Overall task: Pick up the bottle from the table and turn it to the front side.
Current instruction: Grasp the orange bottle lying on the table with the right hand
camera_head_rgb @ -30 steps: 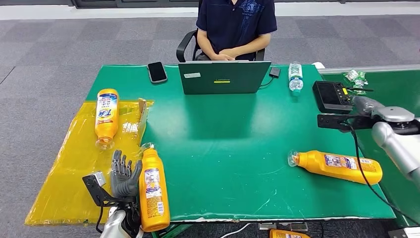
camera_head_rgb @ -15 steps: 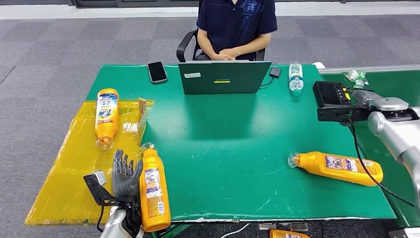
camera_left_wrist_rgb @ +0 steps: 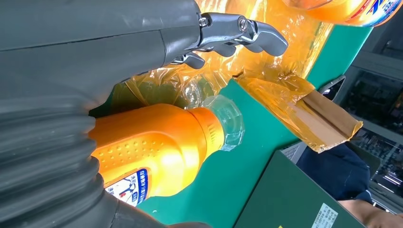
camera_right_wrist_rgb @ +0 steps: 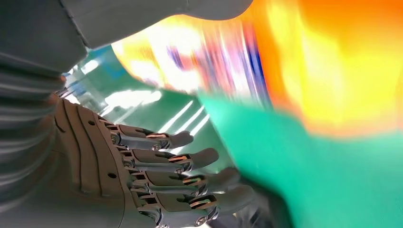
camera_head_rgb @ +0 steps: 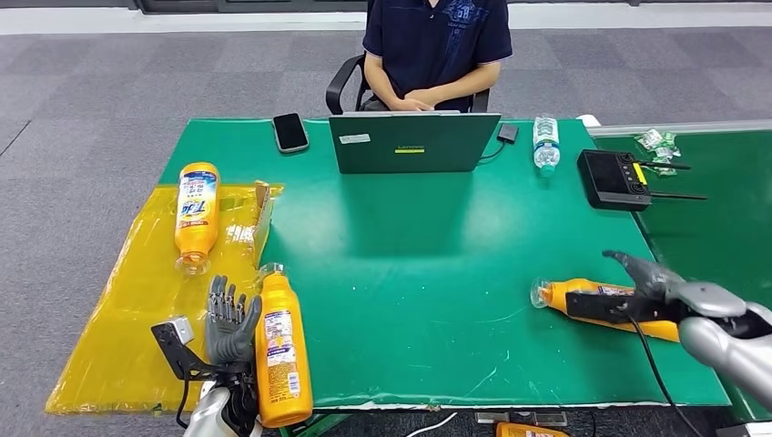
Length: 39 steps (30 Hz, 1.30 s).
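An orange bottle (camera_head_rgb: 282, 350) lies near the table's front left edge, its clear cap pointing away from me. My left hand (camera_head_rgb: 228, 323) stands open beside it, fingers straight, on its left side. In the left wrist view the bottle (camera_left_wrist_rgb: 161, 147) lies along the palm, with the fingers (camera_left_wrist_rgb: 247, 31) stretched past its cap. A second orange bottle (camera_head_rgb: 583, 293) lies on its side at the front right, cap to the left. My right hand (camera_head_rgb: 651, 278) hovers open over its far half. The right wrist view shows spread fingers (camera_right_wrist_rgb: 180, 161) and a blurred bottle (camera_right_wrist_rgb: 332, 71).
A third orange bottle (camera_head_rgb: 196, 214) lies on the yellow sheet (camera_head_rgb: 127, 300) beside a cardboard scrap (camera_head_rgb: 262, 214). At the back are a laptop (camera_head_rgb: 414, 141), a phone (camera_head_rgb: 289, 132), a water bottle (camera_head_rgb: 544, 143) and a controller (camera_head_rgb: 614, 177). A person (camera_head_rgb: 435, 45) sits behind the table.
My right arm has swung from beside the controller at the back right down and forward to the right bottle. The left hand and its bottle have not moved.
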Each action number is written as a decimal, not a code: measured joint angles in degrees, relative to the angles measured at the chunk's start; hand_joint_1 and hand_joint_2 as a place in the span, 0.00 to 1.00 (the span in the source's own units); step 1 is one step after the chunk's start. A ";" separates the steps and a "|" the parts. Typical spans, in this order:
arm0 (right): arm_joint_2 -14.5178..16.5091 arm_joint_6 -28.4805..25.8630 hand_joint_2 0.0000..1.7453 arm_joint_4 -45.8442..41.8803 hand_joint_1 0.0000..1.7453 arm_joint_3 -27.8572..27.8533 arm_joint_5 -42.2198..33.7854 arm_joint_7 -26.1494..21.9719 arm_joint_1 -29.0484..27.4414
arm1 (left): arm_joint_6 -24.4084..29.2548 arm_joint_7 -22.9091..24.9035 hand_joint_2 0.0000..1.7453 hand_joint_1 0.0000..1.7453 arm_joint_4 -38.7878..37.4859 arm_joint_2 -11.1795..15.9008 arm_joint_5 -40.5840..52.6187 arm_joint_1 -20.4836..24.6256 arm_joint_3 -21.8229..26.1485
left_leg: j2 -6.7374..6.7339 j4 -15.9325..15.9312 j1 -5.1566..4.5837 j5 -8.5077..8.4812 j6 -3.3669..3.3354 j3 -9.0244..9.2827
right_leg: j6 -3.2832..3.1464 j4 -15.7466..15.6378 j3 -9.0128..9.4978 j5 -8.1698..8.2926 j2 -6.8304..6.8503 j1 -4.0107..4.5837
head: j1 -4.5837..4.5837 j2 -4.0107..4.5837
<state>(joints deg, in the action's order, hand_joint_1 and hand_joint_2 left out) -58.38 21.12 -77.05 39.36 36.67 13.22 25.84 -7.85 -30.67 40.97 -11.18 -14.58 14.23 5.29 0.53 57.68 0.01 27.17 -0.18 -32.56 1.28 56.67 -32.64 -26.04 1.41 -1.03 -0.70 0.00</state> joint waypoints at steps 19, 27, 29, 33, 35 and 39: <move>-10.36 9.09 1.00 -15.02 0.00 -22.66 0.96 -3.51 -15.83 | 0.01 0.81 1.00 0.00 1.81 0.01 -0.05 -1.15 0.02 | -0.78 -0.05 -0.02 0.25 0.17 0.32 | -0.15 0.13 0.03 -0.14 -0.67 -0.02 | -0.02 0.00; -10.39 10.13 1.00 -14.74 0.00 -23.37 2.48 -4.44 -14.43 | 0.01 0.69 1.00 0.00 1.79 -0.01 -0.07 -1.20 0.02 | -0.79 -0.05 -0.02 0.25 0.19 0.30 | -0.15 0.14 0.03 -0.15 -0.67 -0.02 | -0.02 0.00; -9.99 11.01 1.00 -13.83 0.00 -22.59 3.49 -5.29 -11.99 | 0.01 0.64 1.00 0.00 1.78 0.00 -0.16 -1.19 0.02 | -0.82 -0.05 -0.02 0.25 0.19 0.27 | -0.15 0.14 0.02 -0.15 -0.69 -0.02 | -0.02 0.00; -8.94 11.37 1.00 -11.39 0.00 -20.67 4.43 -6.19 -7.90 | 0.01 0.70 1.00 0.00 1.74 0.00 -0.38 -1.19 0.01 | -0.83 -0.05 -0.01 0.25 0.19 0.29 | -0.15 0.14 0.04 -0.15 -0.70 -0.01 | -0.02 0.00; -8.39 10.55 1.00 -10.08 0.00 -19.75 4.46 -6.38 -7.20 | 0.01 0.69 1.00 0.00 1.74 -0.01 -0.43 -1.26 0.01 | -0.81 -0.05 -0.01 0.24 0.18 0.29 | -0.15 0.14 0.06 -0.15 -0.68 -0.01 | -0.02 0.00; -7.02 8.02 1.00 -7.32 0.00 -18.14 4.55 -6.43 -7.32 | 0.01 0.62 1.00 0.00 1.74 -0.01 -0.50 -1.40 0.01 | -0.78 -0.06 -0.01 0.26 0.19 0.27 | -0.16 0.14 0.07 -0.17 -0.68 -0.01 | -0.02 0.00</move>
<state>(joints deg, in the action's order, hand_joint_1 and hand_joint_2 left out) -65.40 29.14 -84.37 21.21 41.21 6.79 18.53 -7.85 -30.05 42.71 -11.19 -15.08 12.84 5.30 -0.24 57.63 0.00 27.43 0.01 -32.29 1.12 56.82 -32.57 -26.21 0.74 -1.04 -0.72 0.00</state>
